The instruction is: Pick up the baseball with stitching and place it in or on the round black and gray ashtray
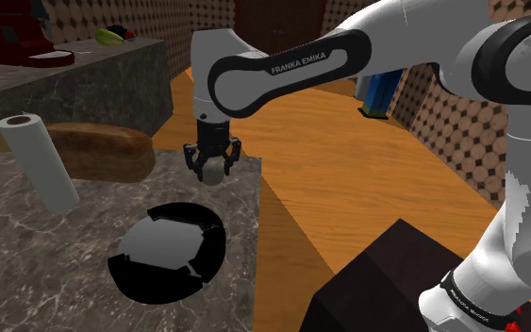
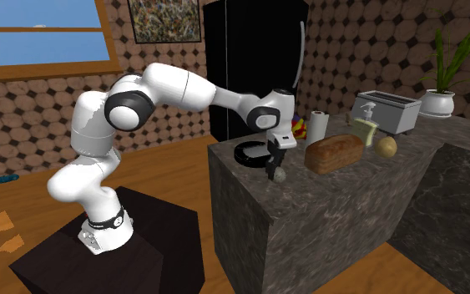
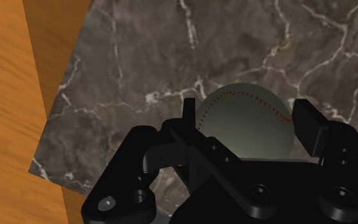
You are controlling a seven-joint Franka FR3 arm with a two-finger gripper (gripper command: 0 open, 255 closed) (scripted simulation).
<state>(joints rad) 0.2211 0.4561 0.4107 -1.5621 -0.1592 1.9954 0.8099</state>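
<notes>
Ball [image 1: 215, 174] clamped in the gripper [image 1: 213, 170] over the counter [image 1: 112, 203].

In the wrist view both black fingers [image 3: 189, 121] press the sides of the pale ball (red stitching curves across it). Dark veined marble lies beneath, and orange floor [image 3: 12, 95] shows past the slab's edge. In the shoulder view the ball hangs near the counter's edge, beyond the round black ashtray [image 1: 167, 250] and apart from it. Whether it touches the marble, I cannot tell. A brown loaf [image 1: 98, 151] and a paper roll [image 1: 41, 160] sit toward that view's left.
</notes>
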